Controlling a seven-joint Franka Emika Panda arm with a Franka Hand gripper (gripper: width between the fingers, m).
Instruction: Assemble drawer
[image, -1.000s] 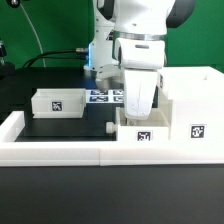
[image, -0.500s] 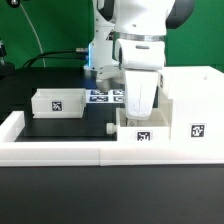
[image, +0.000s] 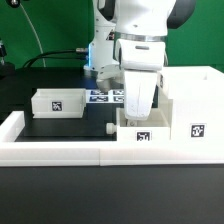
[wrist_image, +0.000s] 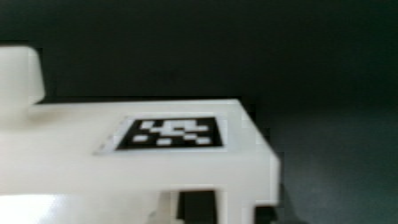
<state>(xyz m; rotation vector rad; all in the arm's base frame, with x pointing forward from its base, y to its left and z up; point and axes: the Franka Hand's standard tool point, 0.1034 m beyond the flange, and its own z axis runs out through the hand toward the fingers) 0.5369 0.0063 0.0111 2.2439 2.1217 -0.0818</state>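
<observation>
A white robot arm reaches down, its claw low over the near drawer tray, which stands just beside the tall drawer casing on the exterior view's right. The claw is nearly clenched shut. The wrist view shows a blurred white part bearing a square tag. A second tray rests well apart on the black desk, behind the low white rail
</observation>
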